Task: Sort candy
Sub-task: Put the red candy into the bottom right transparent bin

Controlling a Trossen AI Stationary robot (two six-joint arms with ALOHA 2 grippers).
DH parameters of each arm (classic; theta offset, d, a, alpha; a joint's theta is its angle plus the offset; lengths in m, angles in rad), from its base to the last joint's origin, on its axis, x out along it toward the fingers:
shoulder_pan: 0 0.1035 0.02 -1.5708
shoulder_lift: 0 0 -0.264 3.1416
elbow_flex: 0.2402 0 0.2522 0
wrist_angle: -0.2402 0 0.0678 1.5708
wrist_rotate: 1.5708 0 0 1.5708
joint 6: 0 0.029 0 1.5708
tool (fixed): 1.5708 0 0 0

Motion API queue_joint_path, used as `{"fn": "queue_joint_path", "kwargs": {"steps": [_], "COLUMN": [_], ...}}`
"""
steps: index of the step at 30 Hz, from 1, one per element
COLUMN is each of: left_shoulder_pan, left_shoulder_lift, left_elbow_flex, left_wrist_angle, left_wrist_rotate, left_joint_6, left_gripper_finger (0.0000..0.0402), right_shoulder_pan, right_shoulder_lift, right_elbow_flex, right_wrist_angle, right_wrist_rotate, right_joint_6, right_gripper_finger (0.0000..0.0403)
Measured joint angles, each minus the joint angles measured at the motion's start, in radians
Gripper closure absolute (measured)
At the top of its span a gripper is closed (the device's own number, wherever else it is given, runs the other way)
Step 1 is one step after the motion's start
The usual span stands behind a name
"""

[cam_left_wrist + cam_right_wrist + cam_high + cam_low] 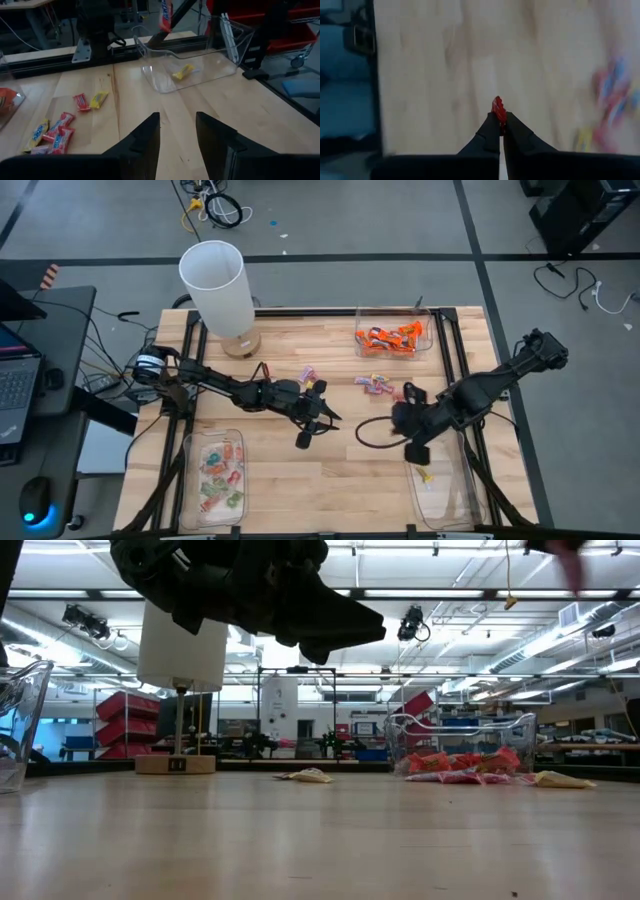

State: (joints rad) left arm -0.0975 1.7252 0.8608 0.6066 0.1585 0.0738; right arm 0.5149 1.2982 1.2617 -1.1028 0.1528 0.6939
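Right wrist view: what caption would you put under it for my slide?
Right gripper shut on a red candy, above the wooden table.

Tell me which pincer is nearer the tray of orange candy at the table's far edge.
Right. The right pincer, shut on a red candy, is well short of the tray of orange candy. The left pincer, open, is farther off toward the table's middle.

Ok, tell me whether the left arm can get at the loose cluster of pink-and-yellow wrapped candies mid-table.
Probably yes. The left gripper is open and empty close beside the candies, with only bare wooden table between them. The right gripper, shut on a red candy, is off to the side.
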Motion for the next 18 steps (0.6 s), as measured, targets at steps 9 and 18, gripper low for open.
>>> {"fn": "queue_joint_path", "kwargs": {"steps": [9,18], "left_shoulder_pan": [0.0,0.0], "left_shoulder_lift": [0.0,0.0], "left_elbow_flex": [0.0,0.0], "left_wrist_angle": [0.0,0.0], "left_wrist_rotate": [-0.003,-0.007], "left_joint_6": [0.0,0.007], "left_gripper_finger": [0.0273,0.0273], "right_shoulder_pan": [0.149,0.309], "right_shoulder_lift": [-0.007,-0.006], "right_elbow_flex": [0.0,0.0], "right_wrist_angle": [-0.338,-0.387], "right_wrist_rotate": [-0.192,-0.102], "right_joint_6": [0.493,0.635], "right_gripper_finger": [0.0402,0.0402]}}
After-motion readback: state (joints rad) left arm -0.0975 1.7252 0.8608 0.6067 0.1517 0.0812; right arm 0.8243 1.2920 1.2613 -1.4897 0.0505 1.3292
